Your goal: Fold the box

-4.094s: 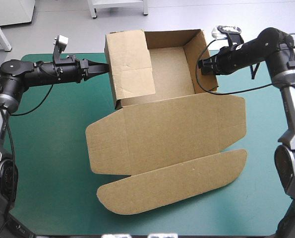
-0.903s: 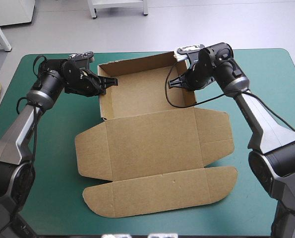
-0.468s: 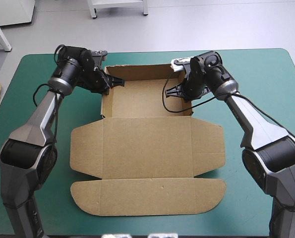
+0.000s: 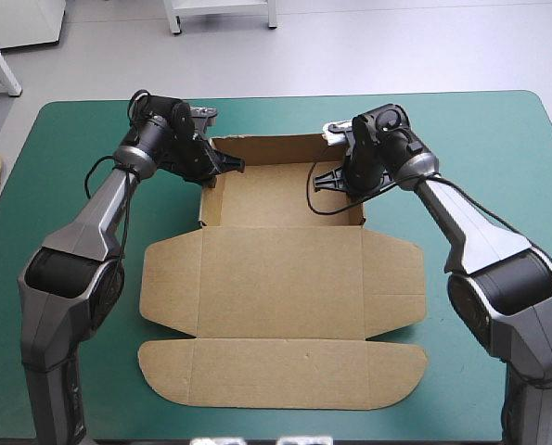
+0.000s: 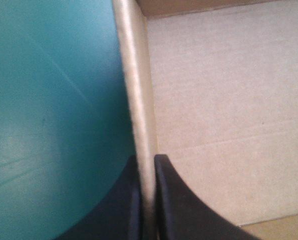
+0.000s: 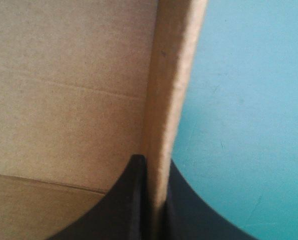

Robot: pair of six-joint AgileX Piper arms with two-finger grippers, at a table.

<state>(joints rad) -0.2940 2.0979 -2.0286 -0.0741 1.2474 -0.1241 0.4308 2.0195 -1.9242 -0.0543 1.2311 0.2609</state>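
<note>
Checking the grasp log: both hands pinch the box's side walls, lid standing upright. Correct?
One error. The lid is not upright: it lies flat on the teal-green cover, toward the table's near edge, as the high view shows. The rest holds: the left hand and the right hand each pinch a side wall of the box.

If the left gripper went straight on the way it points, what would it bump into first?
The left gripper is shut on the box wall, which stands between its fingers, so the wall comes first. Past it, likely the inner board and the teal-green cover; depth is unclear.
</note>
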